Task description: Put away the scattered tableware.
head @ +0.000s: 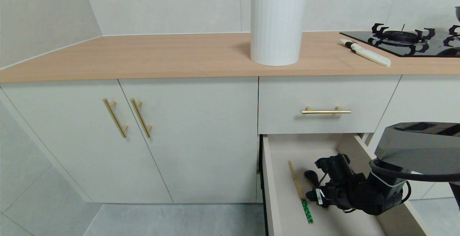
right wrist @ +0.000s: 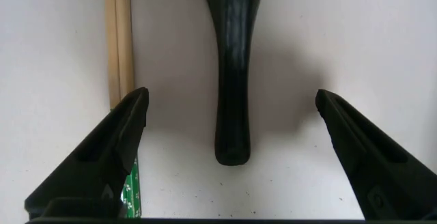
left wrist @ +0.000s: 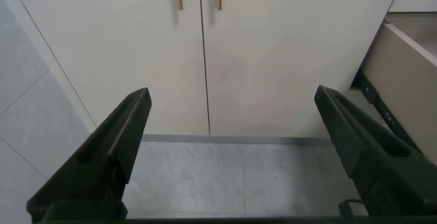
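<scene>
My right end effector [right wrist: 231, 125] hangs spread above the black spoon [head: 310, 176] in the open drawer [head: 278, 207], with the chopsticks [head: 300, 192] at the spoon's 9 o'clock. The spoon seems to lie free, so I'd lift straight up, fingers wide, without nudging either.

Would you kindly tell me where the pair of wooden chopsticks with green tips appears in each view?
Head view: the green-tipped wooden chopsticks lie in the open beige drawer, left of the black spoon.
Left wrist view: not in it.
Right wrist view: chopsticks alongside the spoon's handle.
Shared landmark: the black spoon.
</scene>
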### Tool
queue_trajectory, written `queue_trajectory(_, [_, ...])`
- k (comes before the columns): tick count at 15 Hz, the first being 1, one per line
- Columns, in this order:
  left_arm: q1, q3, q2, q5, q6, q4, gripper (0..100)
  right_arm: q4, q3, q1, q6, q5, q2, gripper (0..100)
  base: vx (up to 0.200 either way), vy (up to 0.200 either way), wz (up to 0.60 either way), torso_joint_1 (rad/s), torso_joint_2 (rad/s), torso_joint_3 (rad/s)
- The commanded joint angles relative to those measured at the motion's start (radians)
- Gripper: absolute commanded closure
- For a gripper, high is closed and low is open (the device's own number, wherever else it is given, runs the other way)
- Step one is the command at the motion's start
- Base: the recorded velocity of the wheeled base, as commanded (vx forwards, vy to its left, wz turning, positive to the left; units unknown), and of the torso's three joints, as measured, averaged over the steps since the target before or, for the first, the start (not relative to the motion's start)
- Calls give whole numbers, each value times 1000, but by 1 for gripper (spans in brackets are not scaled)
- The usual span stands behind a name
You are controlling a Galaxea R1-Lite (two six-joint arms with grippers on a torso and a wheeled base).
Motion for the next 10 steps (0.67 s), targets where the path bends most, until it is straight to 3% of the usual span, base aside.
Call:
queue_trajectory(1, [0,0,0,0,0,0,0,5,22,0,-1,-19,-138,0,0,0,0,0,0,0])
queue_trajectory(3, [0,0,0,0,0,0,0,39,56,0,-3,-19,-299,0,0,0,0,0,0,0])
queue_trajectory(10, [0,0,0,0,0,0,0,436,64,28,2,6,-688,0,0,0,0,0,0,0])
